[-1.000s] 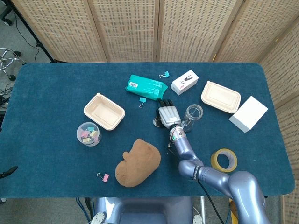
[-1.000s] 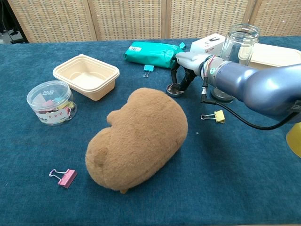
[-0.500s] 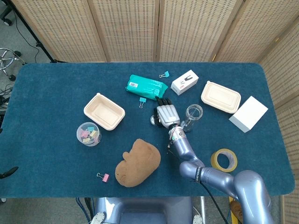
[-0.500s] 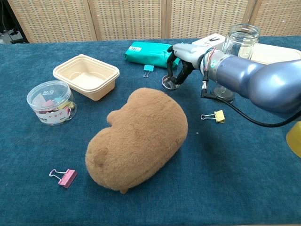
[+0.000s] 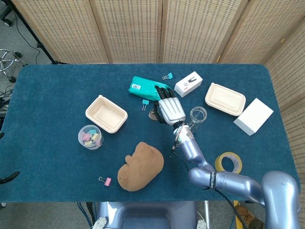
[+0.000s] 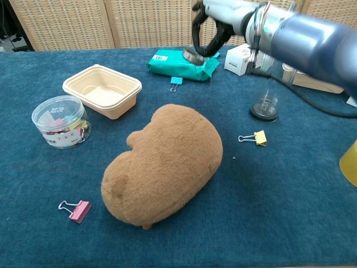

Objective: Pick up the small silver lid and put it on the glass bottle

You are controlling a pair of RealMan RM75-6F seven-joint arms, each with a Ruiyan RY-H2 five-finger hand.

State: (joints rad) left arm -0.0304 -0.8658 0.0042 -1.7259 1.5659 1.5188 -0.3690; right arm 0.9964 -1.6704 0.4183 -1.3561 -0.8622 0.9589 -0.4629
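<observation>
The small silver lid (image 6: 193, 56) hangs well above the table, pinched in the fingertips of my right hand (image 6: 218, 21). In the head view the lid (image 5: 153, 114) peeks out at the left edge of that raised hand (image 5: 170, 109). The glass bottle (image 5: 197, 116) stands upright and open-mouthed on the blue cloth, just right of the hand. In the chest view only the bottle's lower part (image 6: 264, 105) shows below my forearm. My left hand's fingertips show at the left edge of the head view.
A brown plush toy (image 5: 141, 165) lies at the front centre. A green packet (image 5: 147, 87) and white box (image 5: 188, 84) sit behind the hand. A beige tray (image 5: 106, 113), clip tub (image 5: 90, 136), lidded container (image 5: 225, 98), tape roll (image 5: 228, 163) and yellow clip (image 6: 255, 137) lie around.
My right hand has closed on the lid, lifted it off the cloth and risen high with it, moving slightly back and left. The bottle has not moved.
</observation>
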